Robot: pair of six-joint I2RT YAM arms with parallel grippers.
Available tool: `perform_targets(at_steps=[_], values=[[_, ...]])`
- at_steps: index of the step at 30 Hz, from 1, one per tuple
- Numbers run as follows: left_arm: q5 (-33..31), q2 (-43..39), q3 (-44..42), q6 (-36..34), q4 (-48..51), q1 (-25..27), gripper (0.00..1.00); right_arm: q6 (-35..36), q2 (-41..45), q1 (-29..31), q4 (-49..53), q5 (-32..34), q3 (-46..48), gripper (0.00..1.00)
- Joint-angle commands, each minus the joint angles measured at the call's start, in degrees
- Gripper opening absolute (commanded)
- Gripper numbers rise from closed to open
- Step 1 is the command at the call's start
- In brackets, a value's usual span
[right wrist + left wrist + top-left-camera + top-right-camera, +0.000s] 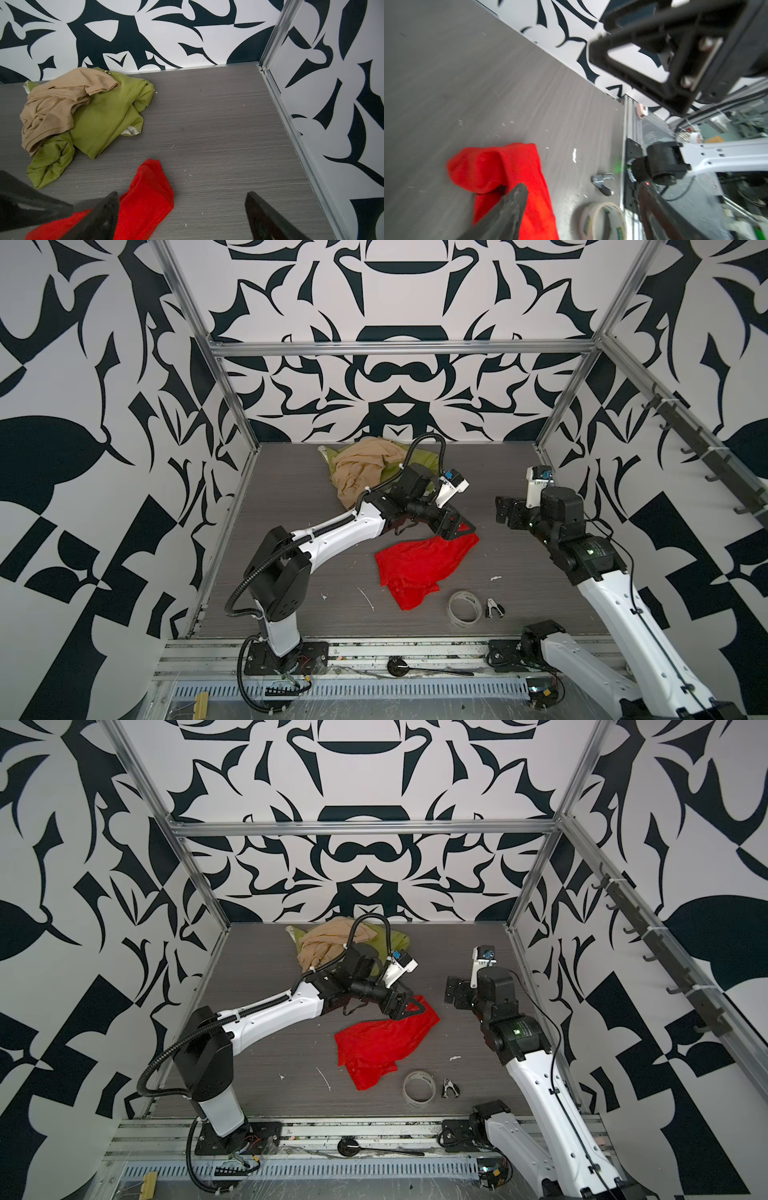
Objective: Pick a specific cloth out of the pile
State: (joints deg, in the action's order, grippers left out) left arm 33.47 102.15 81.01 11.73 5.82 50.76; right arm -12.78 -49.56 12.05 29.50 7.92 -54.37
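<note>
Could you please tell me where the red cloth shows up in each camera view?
Top view: red cloth lies mid-table, nearer the camera than the pile.
Top view: cloth in the same place.
Left wrist: cloth next to the tape roll.
Right wrist: cloth between the pile and the right gripper's fingers.
Landmark: the pile, in both top views and the right wrist view.

In both top views the pile (361, 468) sits upper centre on the table (282, 481). The cloth (419, 568) lies apart below it, with a tape roll (452, 605) and staple remover (495, 608) at its lower right.
</note>
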Motion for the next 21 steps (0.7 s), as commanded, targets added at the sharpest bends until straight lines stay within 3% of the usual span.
perform_targets(at_steps=[1,21], values=[[3.04,2.76,-1.04,3.08,-0.27,0.63,0.86,-2.43,0.57,-0.27,-3.42,-1.32,0.61,0.96],[5.02,17.47,2.12,6.92,-9.38,-1.13,0.80,-3.08,2.88,-0.29,-5.02,-1.43,5.63,0.95]])
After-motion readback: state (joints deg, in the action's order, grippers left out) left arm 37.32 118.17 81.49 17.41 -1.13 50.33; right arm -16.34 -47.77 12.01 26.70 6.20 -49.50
